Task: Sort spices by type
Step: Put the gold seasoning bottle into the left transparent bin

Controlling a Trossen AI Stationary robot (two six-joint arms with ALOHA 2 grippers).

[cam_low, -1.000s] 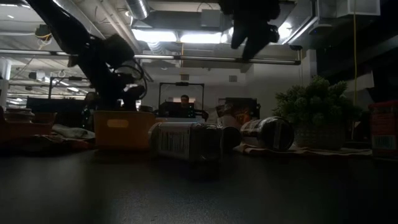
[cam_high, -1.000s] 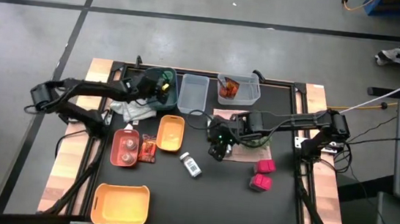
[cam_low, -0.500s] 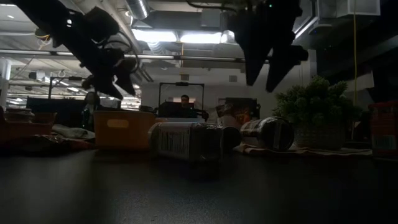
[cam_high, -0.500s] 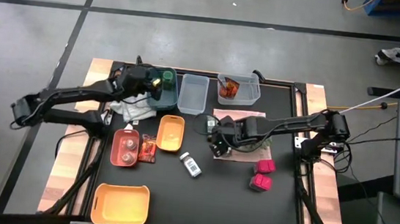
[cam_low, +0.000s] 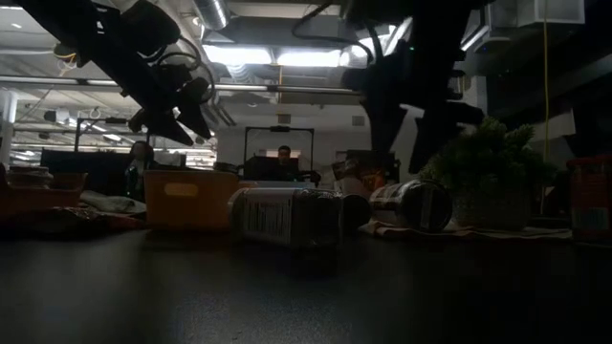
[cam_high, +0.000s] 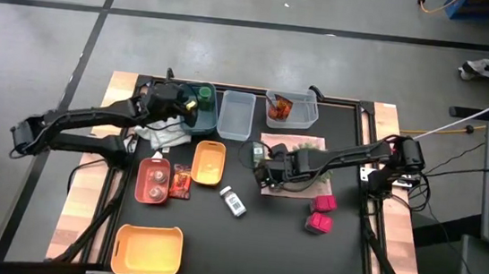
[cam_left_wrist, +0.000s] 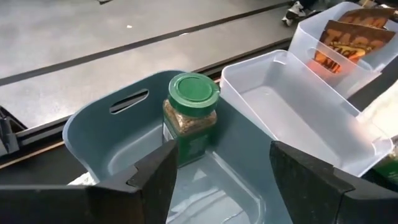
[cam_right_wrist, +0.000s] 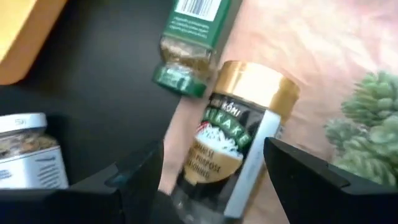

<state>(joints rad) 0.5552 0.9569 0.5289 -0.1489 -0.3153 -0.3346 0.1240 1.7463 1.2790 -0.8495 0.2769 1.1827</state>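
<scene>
Lying gold-lidded jar (cam_right_wrist: 239,134), right wrist and low views

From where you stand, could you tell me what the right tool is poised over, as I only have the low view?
Observer: The right tool is open, framing a gold-lidded jar that lies on its side on the pink cloth.
Operator: And the left tool?
Observer: The left tool is open, facing a green-lidded jar that stands upright in the teal bin.
Operator: Where are the packets?
Observer: The packets are in the far clear bin, except a red one on the table.
</scene>
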